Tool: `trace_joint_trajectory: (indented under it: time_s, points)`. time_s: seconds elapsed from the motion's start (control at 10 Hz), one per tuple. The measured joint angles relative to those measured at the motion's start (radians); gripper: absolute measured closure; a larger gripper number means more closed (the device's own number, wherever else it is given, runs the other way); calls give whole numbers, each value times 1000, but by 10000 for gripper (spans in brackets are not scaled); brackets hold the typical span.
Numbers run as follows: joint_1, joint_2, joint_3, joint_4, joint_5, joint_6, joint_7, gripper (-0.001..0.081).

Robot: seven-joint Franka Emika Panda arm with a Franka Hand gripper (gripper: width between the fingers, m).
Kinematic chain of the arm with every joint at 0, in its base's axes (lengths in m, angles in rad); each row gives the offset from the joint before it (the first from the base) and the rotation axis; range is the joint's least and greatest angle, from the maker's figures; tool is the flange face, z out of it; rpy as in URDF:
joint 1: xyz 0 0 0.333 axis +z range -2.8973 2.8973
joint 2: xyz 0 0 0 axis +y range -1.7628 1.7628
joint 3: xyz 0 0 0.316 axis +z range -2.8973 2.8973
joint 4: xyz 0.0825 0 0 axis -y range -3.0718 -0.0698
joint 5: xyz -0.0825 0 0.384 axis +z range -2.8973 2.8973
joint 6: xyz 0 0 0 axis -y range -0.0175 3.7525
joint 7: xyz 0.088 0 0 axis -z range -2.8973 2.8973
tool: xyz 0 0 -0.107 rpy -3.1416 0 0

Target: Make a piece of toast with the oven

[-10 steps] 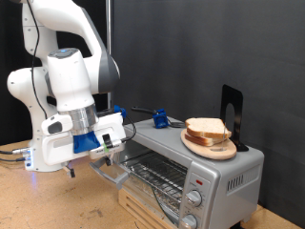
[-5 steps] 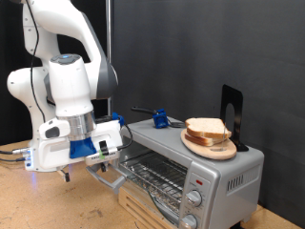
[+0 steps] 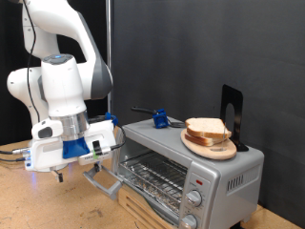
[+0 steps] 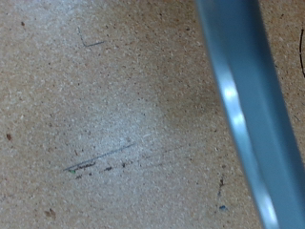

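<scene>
Two stacked slices of toast (image 3: 207, 127) lie on a round wooden plate (image 3: 212, 148) on top of the silver oven (image 3: 224, 172), at the exterior view's right. The oven's door (image 3: 119, 183) hangs open towards the exterior view's left, and the wire rack (image 3: 152, 172) shows inside. My gripper (image 3: 93, 164) is low by the door's outer edge, at its handle. Its fingers are open. The wrist view shows no fingers, only the wooden table (image 4: 95, 114) and a blurred grey-blue bar (image 4: 238, 105) crossing it.
A blue object (image 3: 160, 118) sits at the back of the oven top, and a black stand (image 3: 232, 110) rises behind the plate. Round knobs (image 3: 194, 198) are on the oven's front panel. A cable (image 3: 11, 153) lies on the table at the exterior view's left.
My gripper has moved down and towards the exterior view's left. The oven door has swung further open with it. The toast and plate have not moved.
</scene>
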Motion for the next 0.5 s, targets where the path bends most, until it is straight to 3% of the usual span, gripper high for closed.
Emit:
trace_joint_trajectory:
  time_s: [0.5]
  points:
    - [-20, 56, -5, -11, -50, 58, 64, -2]
